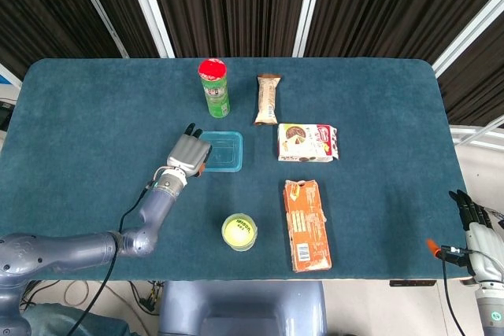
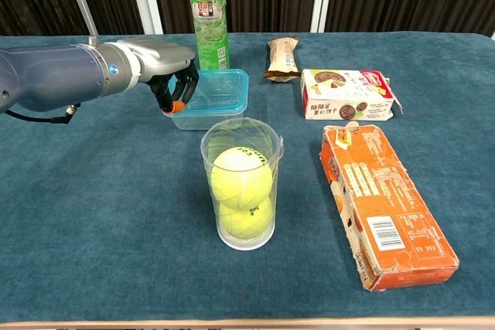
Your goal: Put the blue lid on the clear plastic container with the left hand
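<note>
The clear plastic container [image 2: 209, 113] [image 1: 223, 164] stands left of the table's middle, and the blue lid [image 2: 223, 86] [image 1: 224, 149] lies on top of it. My left hand [image 2: 166, 67] [image 1: 189, 153] is at the container's left end. Its dark fingers [image 2: 188, 81] curl over the lid's left rim, and the orange-tipped thumb [image 2: 177, 106] presses down on the lid's front left corner. The hand hides that left corner. My right hand [image 1: 472, 214] hangs off the table's front right corner with its fingers straight and nothing in it.
A green chip can [image 2: 207, 13] stands just behind the container. A clear cup with tennis balls [image 2: 241, 187] stands in front of it. A snack bar [image 2: 282, 56], a biscuit box [image 2: 348, 94] and an orange carton [image 2: 383, 206] lie to the right.
</note>
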`<control>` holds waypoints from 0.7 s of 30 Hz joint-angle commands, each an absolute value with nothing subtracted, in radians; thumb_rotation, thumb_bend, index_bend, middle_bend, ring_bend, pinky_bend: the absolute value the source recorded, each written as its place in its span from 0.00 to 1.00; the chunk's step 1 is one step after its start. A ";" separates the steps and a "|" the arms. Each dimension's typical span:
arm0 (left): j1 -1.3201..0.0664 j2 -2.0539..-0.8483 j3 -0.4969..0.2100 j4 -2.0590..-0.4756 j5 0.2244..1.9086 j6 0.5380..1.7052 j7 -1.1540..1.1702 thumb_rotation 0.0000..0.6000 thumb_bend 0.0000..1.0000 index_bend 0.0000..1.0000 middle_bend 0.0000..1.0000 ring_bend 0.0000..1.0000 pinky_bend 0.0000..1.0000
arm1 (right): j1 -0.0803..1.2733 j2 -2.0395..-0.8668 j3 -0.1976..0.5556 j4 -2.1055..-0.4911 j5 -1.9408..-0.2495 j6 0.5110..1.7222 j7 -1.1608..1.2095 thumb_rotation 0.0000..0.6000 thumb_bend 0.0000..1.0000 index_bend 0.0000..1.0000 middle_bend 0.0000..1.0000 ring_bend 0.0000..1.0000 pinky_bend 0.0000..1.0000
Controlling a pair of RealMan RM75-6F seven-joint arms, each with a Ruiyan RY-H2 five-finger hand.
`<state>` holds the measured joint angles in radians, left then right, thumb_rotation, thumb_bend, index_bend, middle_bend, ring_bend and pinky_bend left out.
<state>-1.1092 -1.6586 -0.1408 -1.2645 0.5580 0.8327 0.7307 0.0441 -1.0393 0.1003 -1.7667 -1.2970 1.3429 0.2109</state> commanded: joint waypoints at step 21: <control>-1.123 -1.603 -0.225 -1.373 0.685 0.890 0.644 1.00 0.51 0.68 0.55 0.12 0.05 | 0.043 -1.039 0.100 -1.770 -1.298 1.345 0.209 1.00 0.29 0.07 0.00 0.00 0.00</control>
